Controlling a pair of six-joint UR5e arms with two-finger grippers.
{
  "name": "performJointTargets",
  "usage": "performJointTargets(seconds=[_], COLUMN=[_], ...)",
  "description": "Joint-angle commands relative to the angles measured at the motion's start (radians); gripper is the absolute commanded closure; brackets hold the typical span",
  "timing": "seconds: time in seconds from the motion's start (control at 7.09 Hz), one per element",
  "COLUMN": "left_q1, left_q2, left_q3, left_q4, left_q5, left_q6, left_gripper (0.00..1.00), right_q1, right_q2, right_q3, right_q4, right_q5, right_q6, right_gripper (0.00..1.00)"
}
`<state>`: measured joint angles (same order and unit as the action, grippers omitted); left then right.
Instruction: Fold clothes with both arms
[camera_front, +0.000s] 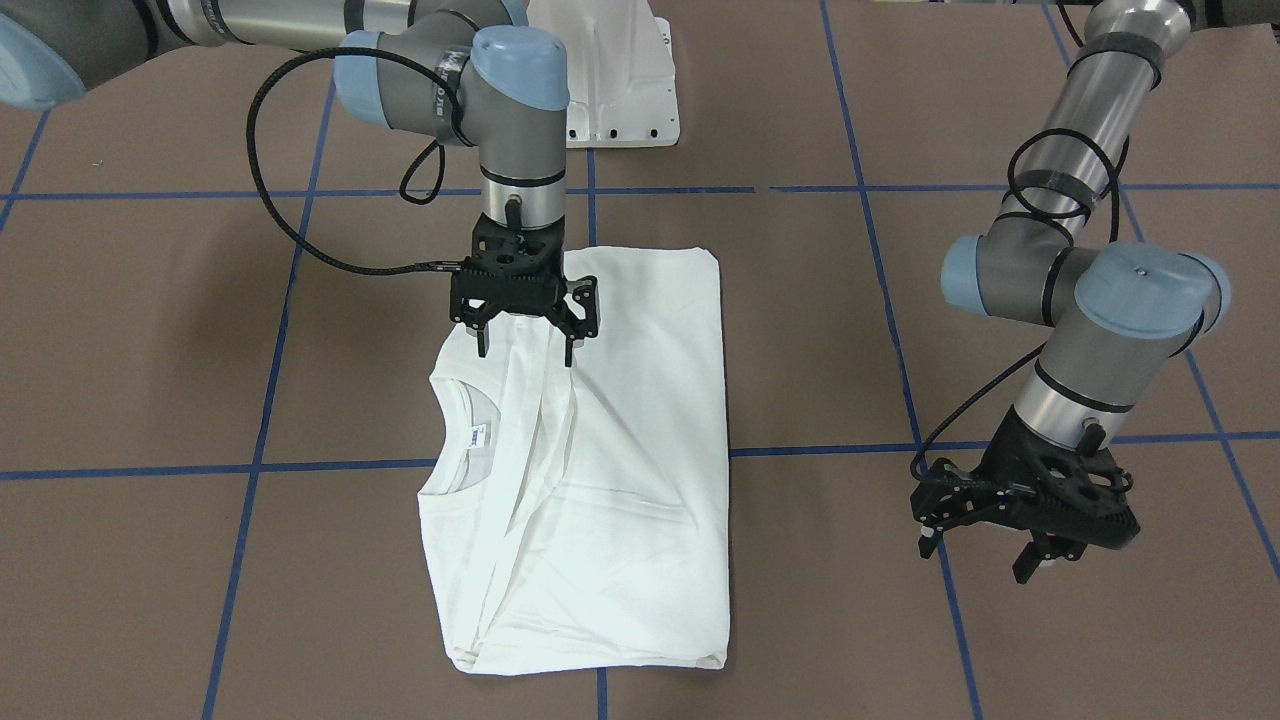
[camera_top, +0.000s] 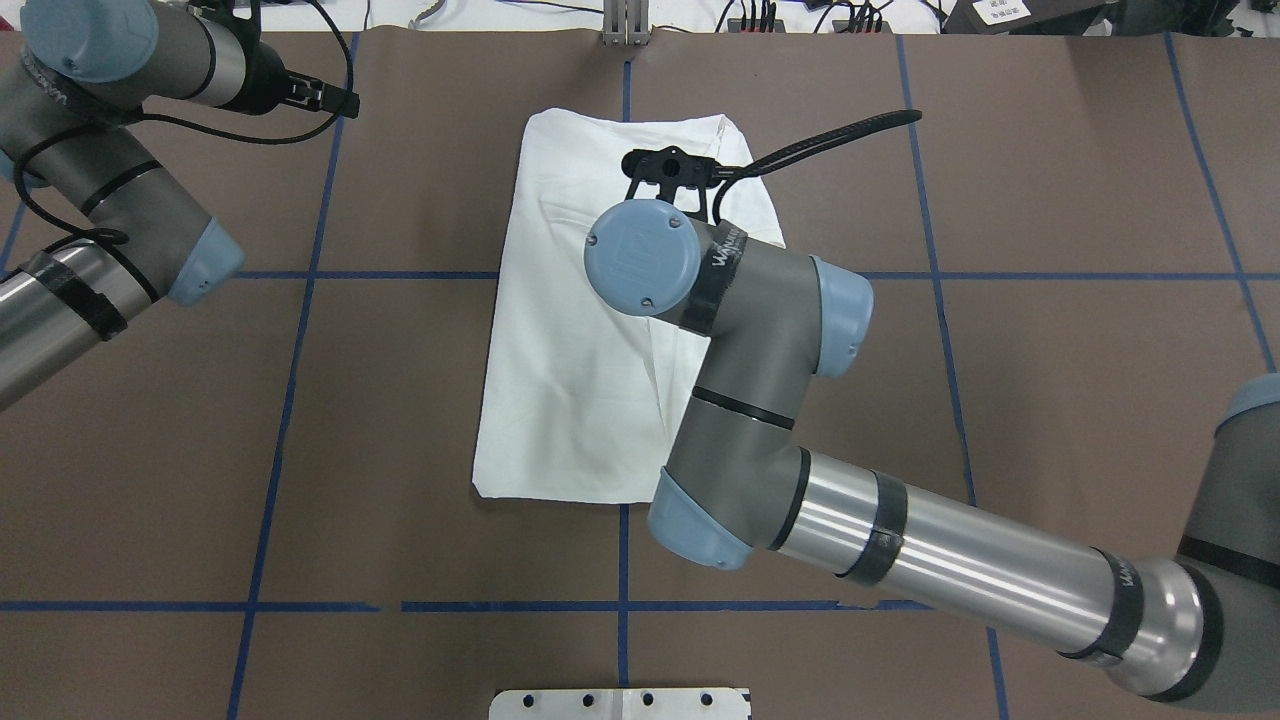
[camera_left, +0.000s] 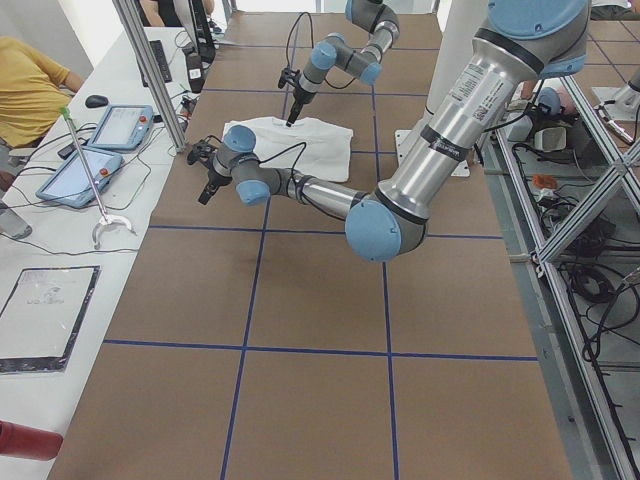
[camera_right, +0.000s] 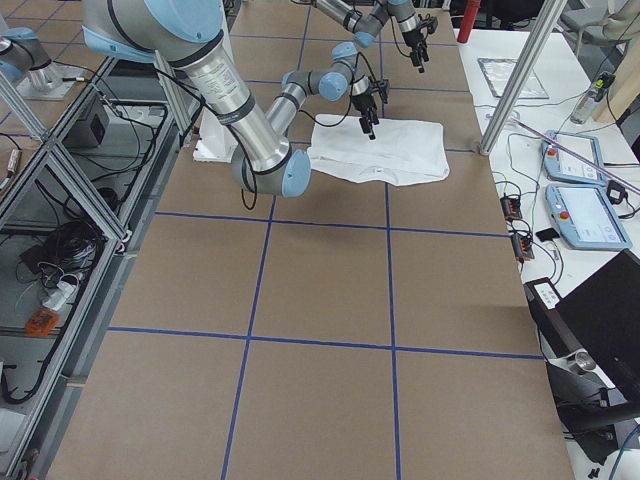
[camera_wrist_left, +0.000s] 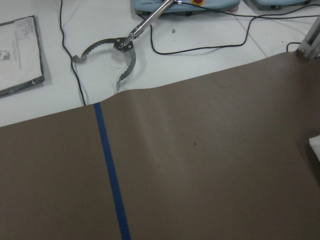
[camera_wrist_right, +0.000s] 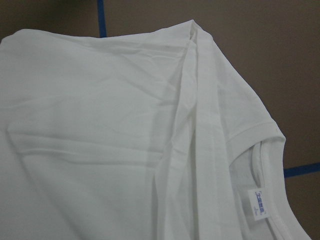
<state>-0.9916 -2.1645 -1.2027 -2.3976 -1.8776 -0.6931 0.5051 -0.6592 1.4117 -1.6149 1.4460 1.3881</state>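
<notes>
- front-facing view, left to right — right arm (camera_front: 450, 80) enters from the top left, last link pointing down at a slant
- right gripper (camera_front: 526, 352): jaws apart, nothing between them; hangs above the T-shirt on its collar side, not gripping fabric
- collar (camera_front: 447, 440): on the view's left edge of the garment, opening facing left, neck tag (camera_front: 476, 434) visible inside it
- T-shirt (camera_front: 620, 420): mid-table, flat on the brown table (camera_front: 150, 350), folded into a long rectangle; overlapped layers, creases fanning down from under the right gripper
- blue tape (camera_front: 830, 450) grid line runs under the T-shirt
- left arm (camera_front: 1080, 280) comes down on the view's right
- left gripper (camera_front: 980, 558): jaws apart and empty, over the table, well apart from the T-shirt — its wrist view shows table, tape and a white bench (camera_wrist_left: 200, 65) beyond
</notes>
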Motion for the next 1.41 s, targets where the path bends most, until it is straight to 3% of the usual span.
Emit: performJointTargets(seconds=[0.0, 0.28, 0.42, 0.85, 0.99, 1.13, 1.27], left_q1=[0.001, 0.001, 0.002, 0.002, 0.004, 0.004, 0.004], left_q2=[0.000, 0.000, 0.000, 0.002, 0.000, 0.000, 0.000], left_q3=[0.000, 0.000, 0.000, 0.000, 0.000, 0.000, 0.000], left_q4=[0.000, 0.000, 0.000, -0.002, -0.002, -0.002, -0.002], left_q5=[0.000, 0.002, 0.000, 0.000, 0.000, 0.000, 0.000], left_q6=[0.000, 0.000, 0.000, 0.000, -0.002, -0.002, -0.002], left_gripper=[0.00, 0.00, 0.00, 0.00, 0.00, 0.00, 0.00], right_q1=[0.001, -0.002, -0.003, -0.008, -0.008, -0.008, -0.007], right_q2=[0.064, 0.064, 0.066, 0.066, 0.066, 0.066, 0.066], right_q3=[-0.129, -0.158, -0.171, -0.178, -0.178, -0.177, -0.175], right_q4=[0.000, 0.026, 0.026, 0.029, 0.033, 0.033, 0.033], right_q5=[-0.003, -0.003, -0.003, -0.003, -0.003, -0.003, -0.003], right_q6=[0.011, 0.015, 0.015, 0.014, 0.015, 0.015, 0.014], right_gripper=[0.29, 0.60, 0.67, 0.67, 0.75, 1.00, 1.00])
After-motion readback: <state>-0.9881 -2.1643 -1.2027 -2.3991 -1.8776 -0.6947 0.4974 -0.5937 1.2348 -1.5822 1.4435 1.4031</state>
